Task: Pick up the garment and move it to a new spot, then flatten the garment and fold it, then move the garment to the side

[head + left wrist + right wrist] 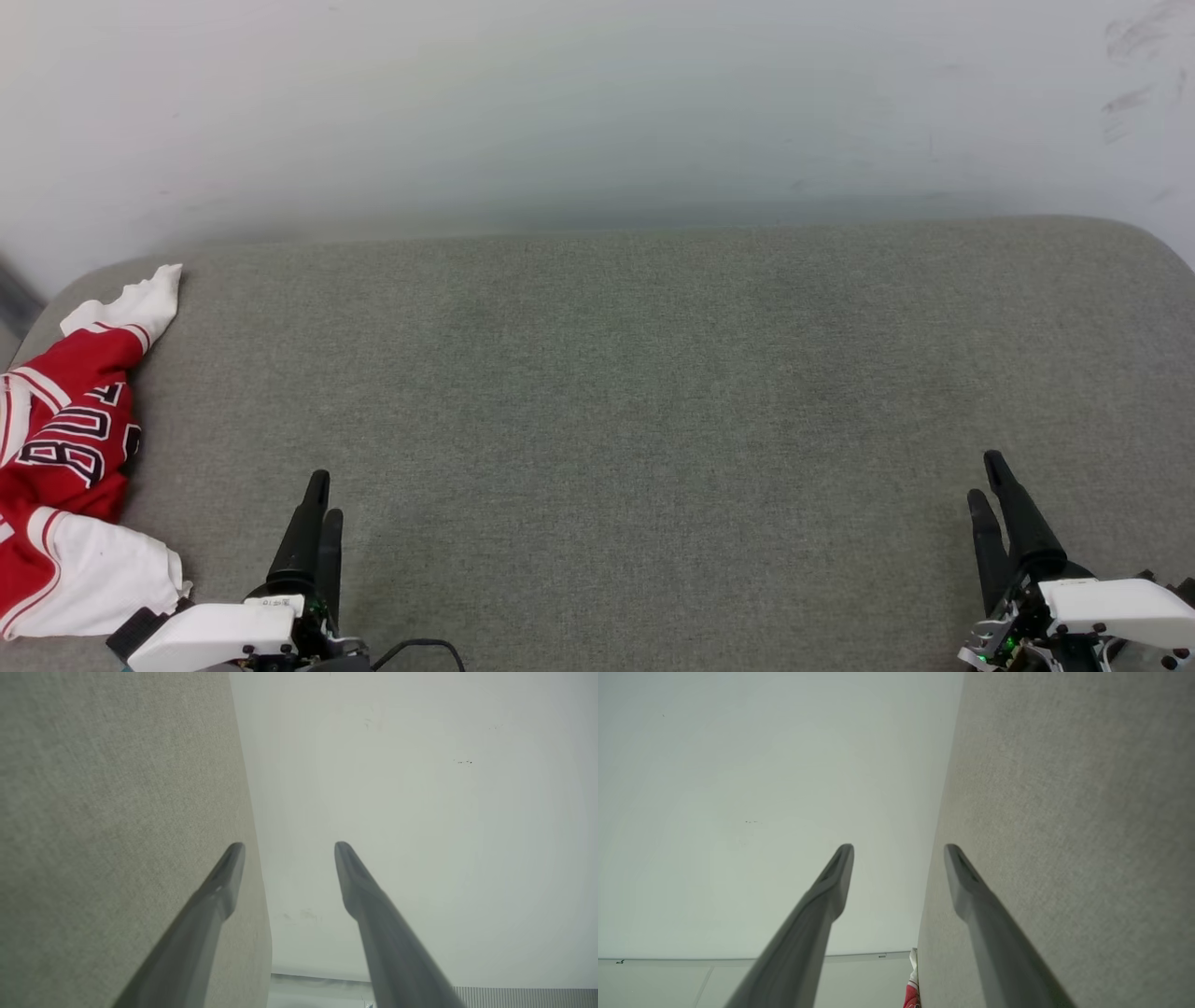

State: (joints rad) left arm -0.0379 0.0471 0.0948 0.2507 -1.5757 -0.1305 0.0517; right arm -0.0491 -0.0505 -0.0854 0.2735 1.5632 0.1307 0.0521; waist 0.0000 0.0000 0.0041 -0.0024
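You see the shirt crumpled at the pad's left edge; left gripper over its near left, right gripper near right. Both jaws released, empty.

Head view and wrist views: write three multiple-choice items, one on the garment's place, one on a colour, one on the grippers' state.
1. The garment lies on the grey surface at its: A left edge; B centre; C right edge.
2. Its sleeves are: A black; B white; C blue.
3. The left gripper and right gripper are: A both open and empty; B both shut on cloth; C one open, one shut.

1 A: it is bunched at the head view's left side.
2 B: white cloth shows at both ends of the red body.
3 A: each wrist view shows fingers spread with nothing between them.
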